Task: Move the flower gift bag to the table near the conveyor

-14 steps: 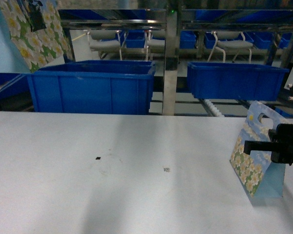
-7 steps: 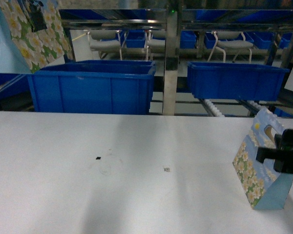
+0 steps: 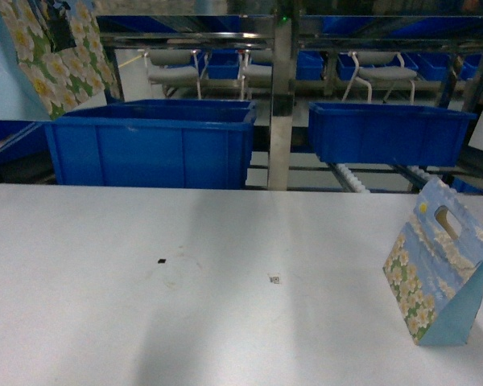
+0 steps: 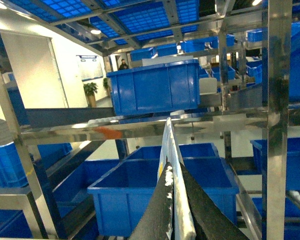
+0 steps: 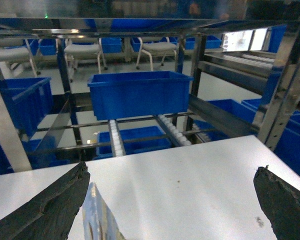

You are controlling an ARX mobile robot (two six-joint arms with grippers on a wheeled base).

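From the head camera I see a blue flower-printed paper gift bag [image 3: 439,277] standing upright, free, at the right end of the matte white table [image 3: 185,289], before the steel roller conveyor [image 3: 350,178]. My left wrist camera shows the left tool [image 4: 172,210] clamped on another floral bag's edge [image 4: 168,165]. On the right wrist camera, the right tool [image 5: 172,200] is spread apart above the table.

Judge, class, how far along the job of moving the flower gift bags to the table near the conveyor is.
Done: one flower gift bag stands upright on the white table, and the right pincer is open above it. In hand: the left pincer is shut on a second flowered bag, held high at the left. Left: setting that one down, it seems.
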